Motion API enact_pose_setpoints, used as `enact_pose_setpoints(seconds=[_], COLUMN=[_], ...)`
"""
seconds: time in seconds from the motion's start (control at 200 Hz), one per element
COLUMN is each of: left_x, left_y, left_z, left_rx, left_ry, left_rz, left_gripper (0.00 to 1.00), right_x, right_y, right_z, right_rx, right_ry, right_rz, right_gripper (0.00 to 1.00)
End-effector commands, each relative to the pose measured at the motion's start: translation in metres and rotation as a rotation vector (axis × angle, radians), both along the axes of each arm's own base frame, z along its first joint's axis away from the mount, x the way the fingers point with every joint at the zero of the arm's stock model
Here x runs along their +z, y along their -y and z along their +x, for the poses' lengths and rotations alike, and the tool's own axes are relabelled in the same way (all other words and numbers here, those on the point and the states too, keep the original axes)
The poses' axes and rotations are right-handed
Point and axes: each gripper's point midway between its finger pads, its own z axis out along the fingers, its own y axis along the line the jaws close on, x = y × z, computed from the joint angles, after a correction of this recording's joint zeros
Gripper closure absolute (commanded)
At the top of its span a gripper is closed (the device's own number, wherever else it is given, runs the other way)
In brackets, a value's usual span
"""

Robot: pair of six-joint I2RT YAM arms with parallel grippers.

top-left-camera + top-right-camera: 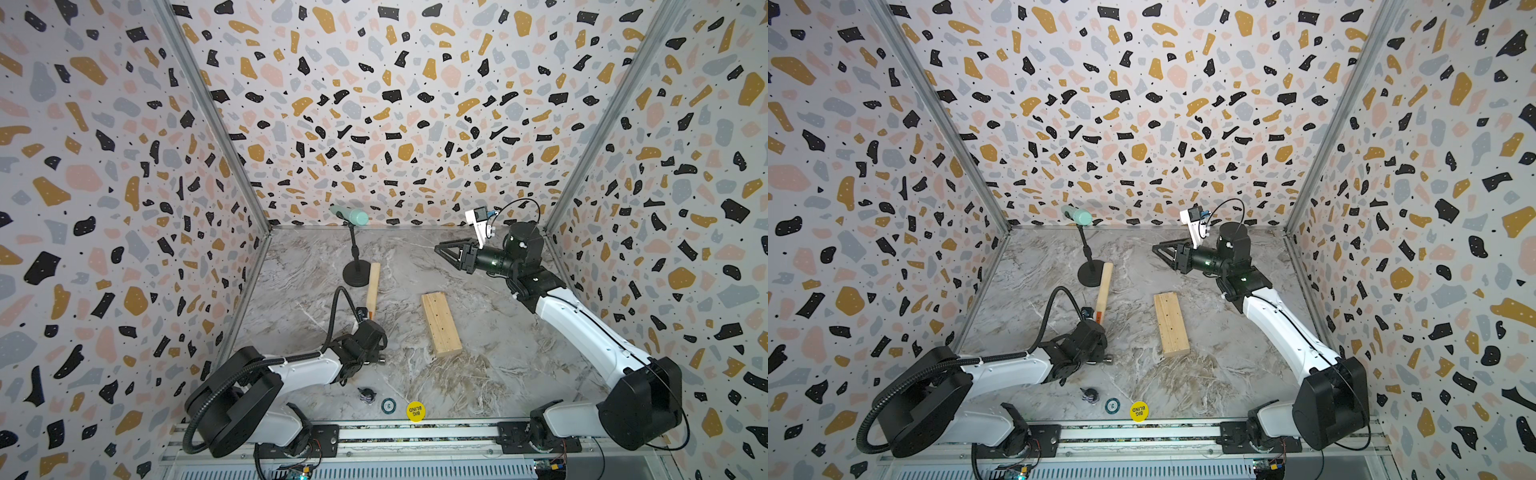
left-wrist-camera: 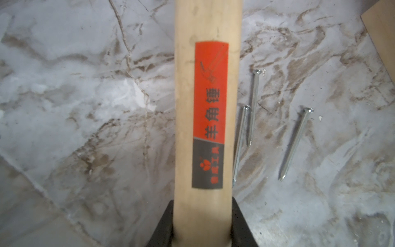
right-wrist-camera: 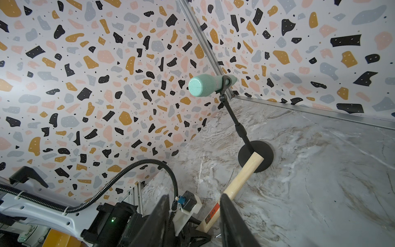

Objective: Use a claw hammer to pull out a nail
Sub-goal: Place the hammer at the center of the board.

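My left pincer was clamped on the claw hammer, gripping the pale wooden handle just below its orange-and-black label, close to the head. Only a glint of the steel head showed beside my wrist. The handle ran out across the marble counter, and its free end reached the round base of the microphone stand. I could not tell whether it rested there.

Three nails lay loose on the counter just beside the handle. The wood block sat near, and I could make out no nail standing in it.

My right pincer hung high over the middle of the counter, its jaws apart and empty.

I judged the hammer stiff and head-heavy, its smooth handle apt to twist in the jaws. A hold this near the head steadied it but gave little leverage, so for prying a grip farther out would have served better.
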Motion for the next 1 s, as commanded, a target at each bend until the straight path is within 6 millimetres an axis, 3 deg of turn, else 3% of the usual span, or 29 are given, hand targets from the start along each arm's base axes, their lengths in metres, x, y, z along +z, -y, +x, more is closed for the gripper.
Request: enact_pose_setpoints(seconds=[0.0, 0.996], left_x=[-0.042, -0.049], left_y=[-0.020, -0.031], left_z=[-0.041, -0.060], left_rx=[-0.030, -0.035], left_ry=[-0.183, -0.250], left_rz=[0.080, 0.100], left_gripper=[0.98, 0.77], right_x=[0.018, 0.017], right_y=[0.001, 0.002], right_z=[-0.009, -0.011], right_rx=[0.020, 0.020], right_ry=[0.049, 0.054], right_rz=[0.026, 0.025], right_gripper=[0.60, 0.60])
